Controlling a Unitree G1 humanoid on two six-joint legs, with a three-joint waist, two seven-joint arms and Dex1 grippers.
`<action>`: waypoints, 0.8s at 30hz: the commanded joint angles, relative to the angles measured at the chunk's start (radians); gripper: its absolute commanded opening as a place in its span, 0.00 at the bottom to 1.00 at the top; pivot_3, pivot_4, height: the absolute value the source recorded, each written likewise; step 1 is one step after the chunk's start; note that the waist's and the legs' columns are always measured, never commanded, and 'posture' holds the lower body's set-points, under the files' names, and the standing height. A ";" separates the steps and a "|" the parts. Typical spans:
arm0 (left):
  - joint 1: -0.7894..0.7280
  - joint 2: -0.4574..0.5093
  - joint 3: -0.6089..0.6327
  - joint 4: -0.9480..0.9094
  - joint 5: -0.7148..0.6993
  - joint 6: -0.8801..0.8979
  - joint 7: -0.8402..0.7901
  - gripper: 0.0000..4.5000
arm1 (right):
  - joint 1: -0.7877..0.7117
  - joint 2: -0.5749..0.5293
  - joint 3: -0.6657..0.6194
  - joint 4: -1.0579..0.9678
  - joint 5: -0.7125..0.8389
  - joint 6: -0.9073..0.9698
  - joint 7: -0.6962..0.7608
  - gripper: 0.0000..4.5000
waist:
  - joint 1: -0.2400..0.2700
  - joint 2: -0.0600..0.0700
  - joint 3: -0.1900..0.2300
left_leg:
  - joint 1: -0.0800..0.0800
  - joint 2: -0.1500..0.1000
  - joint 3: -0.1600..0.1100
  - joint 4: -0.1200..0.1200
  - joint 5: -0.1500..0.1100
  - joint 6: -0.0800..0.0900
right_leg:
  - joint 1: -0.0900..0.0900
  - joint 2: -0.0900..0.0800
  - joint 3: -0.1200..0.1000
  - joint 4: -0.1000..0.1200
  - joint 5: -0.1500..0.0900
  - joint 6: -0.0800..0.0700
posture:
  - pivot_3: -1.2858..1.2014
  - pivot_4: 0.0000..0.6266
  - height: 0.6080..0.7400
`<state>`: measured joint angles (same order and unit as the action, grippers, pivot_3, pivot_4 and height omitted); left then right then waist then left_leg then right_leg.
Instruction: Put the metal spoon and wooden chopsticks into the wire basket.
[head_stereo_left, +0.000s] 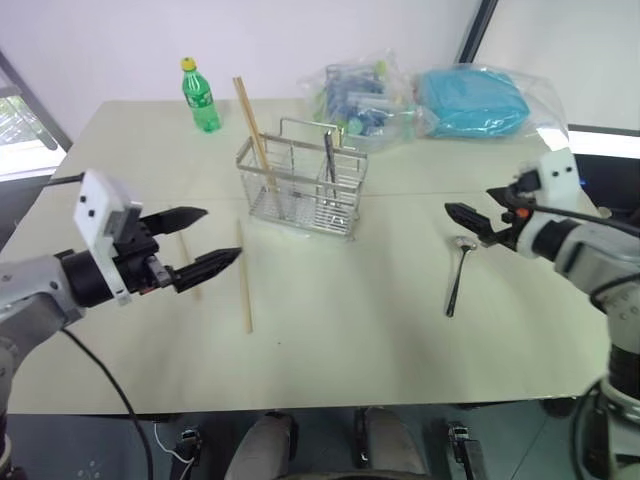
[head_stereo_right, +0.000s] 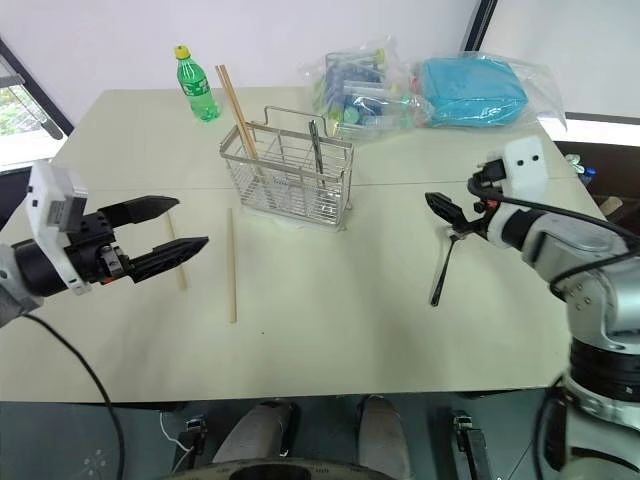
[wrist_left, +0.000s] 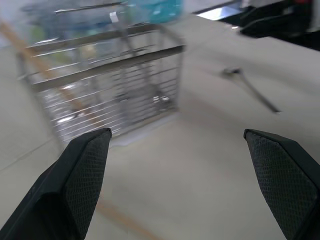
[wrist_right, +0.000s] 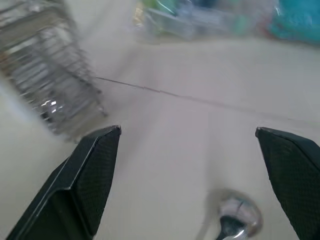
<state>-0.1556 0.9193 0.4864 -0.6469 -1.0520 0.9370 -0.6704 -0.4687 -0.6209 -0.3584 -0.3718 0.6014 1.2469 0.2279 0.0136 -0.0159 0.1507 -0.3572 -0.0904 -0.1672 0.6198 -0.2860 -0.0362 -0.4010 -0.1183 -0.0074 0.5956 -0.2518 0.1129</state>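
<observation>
The metal spoon (head_stereo_left: 459, 272) lies flat on the table (head_stereo_left: 400, 340) on the robot's right side, well apart from the wire basket (head_stereo_left: 300, 185); its bowl sits at the far end, just beneath the right gripper (head_stereo_left: 478, 222), and its thin handle runs back toward the robot, leaning slightly to the left. The right gripper hangs over that bowl with its fingers spread wide and nothing between them. The spoon looks light, rigid and slick, so a pinch across the narrow handle near the bowl would likely be steadier than a grab at the rounded bowl, which could slide out. Two wooden chopsticks lie on the table left of the basket: one chopstick (head_stereo_left: 244, 277) has its long axis running near to far, and a shorter-looking stick (head_stereo_left: 188, 266) lies partly hidden behind the left gripper (head_stereo_left: 209, 238). They seem light, stiff and thin, lying flush on the surface, so they would probably need a pinch at mid-length to stay balanced. The left gripper hovers above the table beside them, fingers wide apart and empty. A further pair of chopsticks (head_stereo_left: 252, 128) already leans in the basket's left compartment, tips up and tilted left, and a dark utensil (head_stereo_left: 329, 160) stands in a right compartment.
</observation>
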 joint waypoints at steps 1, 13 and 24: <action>-0.052 0.029 -0.060 0.025 0.001 -0.018 -0.039 1.00 | -0.061 0.092 -0.086 -0.055 -0.053 0.207 -0.161 0.99 | 0.002 0.001 0.000 | -0.001 0.000 0.000 0.000 0.000 0.000 | -0.001 0.000 0.000 0.000 0.000 0.000 | 0.52 0.24 0.86; -0.238 0.027 -0.237 0.109 0.057 -0.049 -0.124 1.00 | -0.063 0.264 -0.141 -0.015 -0.236 0.316 -0.280 0.99 | -0.013 0.001 0.000 | 0.002 -0.001 0.003 -0.004 0.001 -0.001 | -0.003 0.001 0.003 0.002 0.002 0.003 | 0.52 0.24 0.86; -0.281 0.019 -0.269 0.088 0.053 -0.037 -0.113 1.00 | -0.078 0.335 -0.122 0.148 -0.301 0.188 -0.275 0.99 | -0.026 0.001 0.000 | 0.002 0.000 0.002 -0.005 0.002 -0.003 | -0.003 0.002 0.003 0.003 0.004 0.005 | 0.52 0.24 0.86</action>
<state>-0.4093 0.9378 0.2101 -0.5336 -0.9937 0.9062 -0.7917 -0.5377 -0.2969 -0.4758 -0.2222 0.3132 1.4589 -0.0433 -0.0121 -0.0151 0.1507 -0.3554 -0.0905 -0.1649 0.6153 -0.2838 -0.0388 -0.4039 -0.1164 -0.0046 0.5988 -0.2480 0.1181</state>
